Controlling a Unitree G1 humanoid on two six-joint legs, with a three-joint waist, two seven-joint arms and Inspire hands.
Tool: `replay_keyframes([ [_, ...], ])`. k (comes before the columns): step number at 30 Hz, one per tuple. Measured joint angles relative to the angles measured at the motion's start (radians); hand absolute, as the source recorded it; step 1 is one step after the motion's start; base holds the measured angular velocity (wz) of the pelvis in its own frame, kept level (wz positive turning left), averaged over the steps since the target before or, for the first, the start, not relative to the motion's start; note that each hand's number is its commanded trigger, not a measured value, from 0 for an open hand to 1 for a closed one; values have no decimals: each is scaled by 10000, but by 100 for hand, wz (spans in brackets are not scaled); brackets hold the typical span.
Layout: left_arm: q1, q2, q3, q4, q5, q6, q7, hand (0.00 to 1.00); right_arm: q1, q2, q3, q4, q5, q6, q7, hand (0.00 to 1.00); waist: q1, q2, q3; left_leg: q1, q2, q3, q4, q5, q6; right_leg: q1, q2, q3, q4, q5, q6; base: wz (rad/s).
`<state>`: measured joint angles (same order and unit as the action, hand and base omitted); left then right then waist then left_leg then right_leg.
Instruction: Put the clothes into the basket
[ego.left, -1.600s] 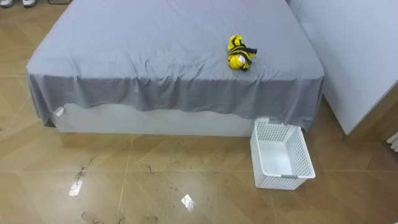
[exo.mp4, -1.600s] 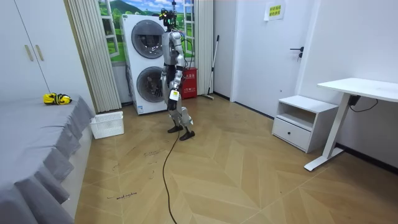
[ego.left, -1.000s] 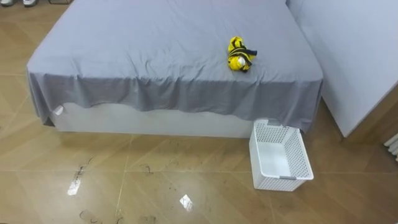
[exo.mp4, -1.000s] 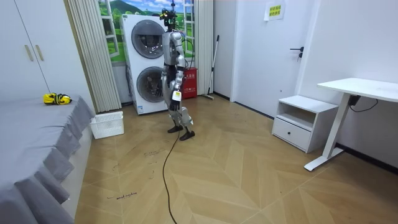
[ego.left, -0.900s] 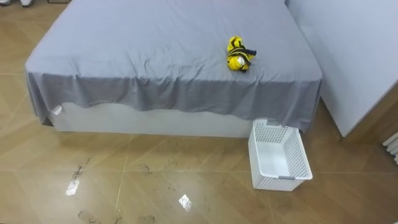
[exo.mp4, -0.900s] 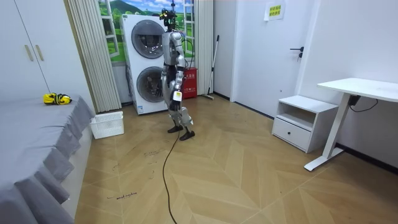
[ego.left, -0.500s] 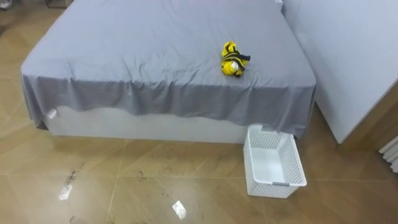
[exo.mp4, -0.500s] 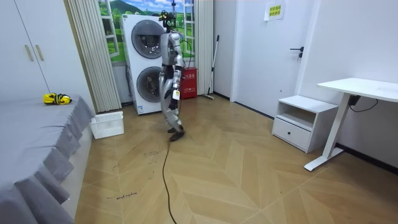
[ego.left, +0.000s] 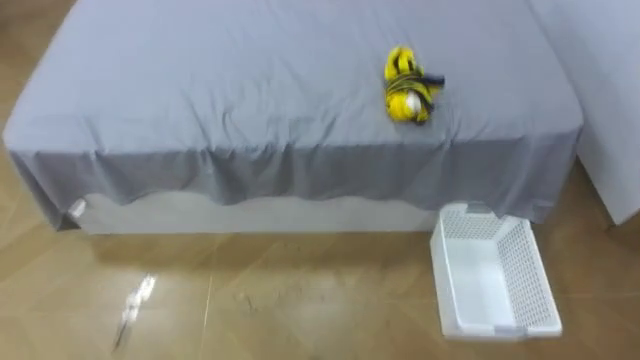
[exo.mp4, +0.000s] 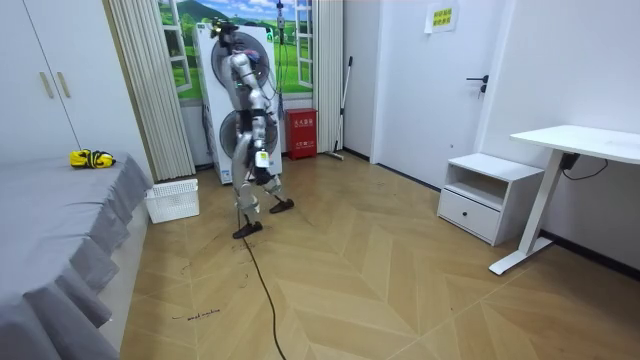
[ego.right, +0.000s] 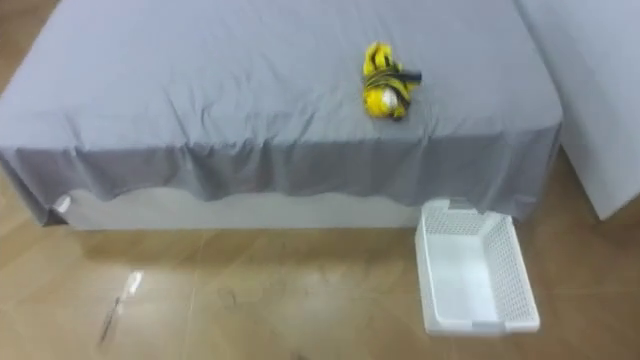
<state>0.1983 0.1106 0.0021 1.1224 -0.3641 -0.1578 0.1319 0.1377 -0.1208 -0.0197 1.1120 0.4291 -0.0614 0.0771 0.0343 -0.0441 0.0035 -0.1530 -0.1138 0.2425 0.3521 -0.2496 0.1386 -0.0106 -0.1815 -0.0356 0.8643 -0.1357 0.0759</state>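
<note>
Left hand (exo.mp4: 262, 158), as best I could judge from the body, hung at the robot's hip on the side nearer the room camera, holding nothing that I could see; whether it was spread or curled I could not tell. The robot stood on the wood floor (exo.mp4: 380, 270) in front of the stacked washers (exo.mp4: 214, 100), legs apart, body leaning toward the room view's left, where the bed (ego.left: 230, 90) was. From the head camera, the clothes (ego.left: 407, 85), a small yellow and black bundle, lay on the bed's grey sheet, toward the robot's right and near the front edge. The basket (ego.left: 530, 275), white and perforated, stood on the floor just beside the bed's front right corner, its far rim close under the hanging sheet, open side up. Clothes and basket were apart, the bundle up on the bed and back from the basket, a little to its left.
</note>
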Motion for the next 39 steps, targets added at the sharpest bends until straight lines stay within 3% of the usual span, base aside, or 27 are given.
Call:
replay_keyframes([
  [1, -316, -29, -78, -34, 335, -38, 106, 0, -176, 24, 3, -491, 4, -44, 14, 0, 35, 6, 113, 630, -25, -46, -532, -13, -12, -679, -89, -290, 974, -460, -225, -16],
  [2, -599, -89, -81, -44, 657, -100, 134, 0, -220, 44, 2, -1086, 19, -34, 36, 0, 41, 83, 151, 1171, 53, -177, -982, -28, -38, -1423, 38, -607, 1322, -1067, -553, -11],
  [3, -684, -112, -91, -77, 760, -123, 132, 0, -230, 67, 6, -1370, 16, -36, 35, 0, 42, 145, 153, 1401, 136, -281, -1180, -49, -77, -1765, 202, -769, 1251, -1324, -670, 4],
  [4, -778, -141, -108, -236, 1032, -129, 123, 0, -311, 141, 6, -1840, 11, -39, 25, 0, -11, 245, 180, 1812, 327, -389, -1480, -113, -185, -2538, 549, -976, 857, -1690, -868, 11],
  [6, -840, -147, -276, -441, 1209, -154, 98, 0, -382, 273, 32, -2353, -10, -39, -22, 0, -54, 310, 202, 2346, 646, -651, -1719, -245, -370, -3456, 1113, -1222, -853, -1748, -913, 23],
  [7, -832, -105, -585, -442, 1205, -147, 39, 0, -365, 280, 122, -2502, -3, -53, -22, 0, -139, 334, 190, 2743, 831, -839, -1878, -313, -486, -3720, 1417, -1310, -2640, -1469, -934, 55],
  [8, -853, -109, -820, -426, 1212, -122, -73, 0, -380, 279, 167, -2562, 20, -124, -75, 0, -289, 370, 197, 3089, 994, -898, -1990, -423, -672, -3744, 1576, -1376, -4346, -435, -1056, 69],
  [9, -802, -123, -935, -418, 1238, -80, -128, 0, -372, 273, 160, -2572, 25, -167, -133, 0, -389, 442, 177, 3322, 1117, -942, -2029, -480, -771, -3770, 1650, -1521, -4814, 194, -1111, 68],
  [10, -669, -124, -1036, -417, 1353, -26, -223, 0, -378, 290, 170, -2592, 56, -279, -287, 0, -359, 501, 58, 3584, 1318, -951, -1998, -581, -951, -3740, 1785, -1604, -5428, 1239, -1468, 28],
  [11, -592, -169, -1039, -356, 1386, 2, -311, 0, -466, 279, 157, -2657, 82, -416, -424, 0, -232, 664, -160, 3622, 1640, -1101, -1831, -785, -1357, -3671, 2146, -1623, -5255, 1277, -1684, 0],
  [12, -466, -163, -1010, -349, 1387, 2, -330, 0, -615, 295, 166, -2697, 100, -441, -469, 0, -90, 737, -160, 3627, 1742, -1086, -1747, -805, -1611, -3624, 2270, -1633, -5085, 1152, -1798, -23],
  [13, -452, -159, -1026, -276, 1388, 7, -371, 0, -834, 312, 171, -2898, 6, -447, -587, 0, 94, 800, -102, 3514, 1987, -1004, -1381, -875, -2183, -3527, 2369, -1395, -4834, 952, -1918, 11],
  [15, -428, -163, -1055, -372, 1391, -60, -480, 0, -881, 306, 46, -3304, -131, -452, -834, 0, 65, 729, -33, 3351, 2293, -763, -1795, -868, -2375, -3437, 2240, -940, -4029, 875, -1923, 66],
  [16, -396, -164, -1044, -623, 1362, -301, -497, 0, -838, 213, -32, -3718, 26, -431, -874, 0, -73, 680, 327, 3372, 2381, -797, -1894, -43, -2279, -3756, 2002, -1356, -2475, 492, -1734, 77],
  [17, -76, 51, -1050, -871, 1197, -494, -490, 0, -525, 232, 38, -4206, 250, -327, -877, 0, 136, 445, 115, 3142, 2453, -223, -598, -184, -2340, -3466, 1971, -1599, -3106, 505, -1596, 60],
  [18, 48, 178, -1055, -852, 1128, -514, -487, 0, -397, 226, 130, -4391, 358, -288, -876, 0, 220, 251, 56, 3106, 2406, 59, 53, -206, -2355, -3159, 1917, -1901, -3616, 375, -1885, -6],
  [19, 372, 167, -1041, -887, 850, -509, -442, 0, -402, 87, 273, -4650, 426, -232, -907, 0, 351, 344, 32, 3040, 2671, 239, 1372, -160, -2335, -2315, 2067, -2300, -4280, -91, -2105, -31],
  [21, 653, 76, -889, -897, 606, -495, -424, 0, -438, -6, 410, -5380, 444, -255, -961, 0, 221, 613, 63, 2330, 3219, -127, 3362, 219, -2163, -1603, 2578, -2077, -5038, -216, -2402, -48],
  [22, 664, -24, -618, -936, 610, -492, -420, 0, -281, -6, 419, -5784, 434, -337, -957, 0, 14, 679, 37, 1873, 3230, -456, 4013, 222, -2015, -1332, 2721, -1858, -5365, -227, -2421, -26],
  [24, 667, -48, -568, -958, 616, -491, -383, 0, -198, -38, 404, -5892, 402, -353, -996, 0, -152, 470, 86, 1346, 2742, -527, 3633, -243, -1932, -967, 2672, -1559, -5750, -219, -2431, -31],
  [26, 690, -119, -484, -1157, 623, -513, -391, 0, -171, -146, 368, -6175, 349, -353, -1189, 0, -54, 444, 59, 811, 2139, -593, 1897, -430, -1858, -744, 2724, -1136, -6036, -146, -2504, -83],
  [27, 686, -119, -465, -1156, 623, -515, -394, 0, -168, -175, 365, -6229, 342, -353, -1214, 0, -89, 431, 53, 707, 2006, -617, 1370, -426, -1860, -737, 2743, -1042, -6068, -142, -2511, -66],
  [28, 686, -122, -456, -1147, 624, -514, -394, 0, -163, -262, 368, -6250, 256, -358, -1289, 0, -163, 411, 10, 588, 1689, -688, 399, -356, -1847, -651, 2769, -873, -6077, -143, -2513, -62],
  [29, 711, -147, -426, -1142, 611, -516, -393, 0, -152, -335, 370, -6253, 192, -359, -1362, 0, -137, 345, -40, 622, 1524, -797, -160, 61, -1660, -493, 2796, -602, -6180, -153, -2499, -64],
  [31, 742, -158, -404, -1065, 503, -529, -398, 0, -155, -341, 360, -6329, 19, -444, -1415, 0, -345, 364, -137, 904, 1401, -815, -425, 394, -1331, -181, 2831, -436, -6484, -157, -2481, -36],
  [33, 718, -144, -403, -960, 513, -536, -415, 0, -157, -341, 354, -6335, 6, -573, -1390, 0, -577, 279, -147, 1136, 1362, -801, -716, 403, -1319, -3, 2830, -383, -6644, -157, -2461, -8],
  [39, 396, -46, -445, -668, 531, -298, -723, 0, -242, -263, 607, -6323, -593, -611, -1049, 0, -521, 187, -127, 1048, 1329, -782, -1143, 404, -1318, -217, 2828, -324, -6793, -206, -2372, -3],
])
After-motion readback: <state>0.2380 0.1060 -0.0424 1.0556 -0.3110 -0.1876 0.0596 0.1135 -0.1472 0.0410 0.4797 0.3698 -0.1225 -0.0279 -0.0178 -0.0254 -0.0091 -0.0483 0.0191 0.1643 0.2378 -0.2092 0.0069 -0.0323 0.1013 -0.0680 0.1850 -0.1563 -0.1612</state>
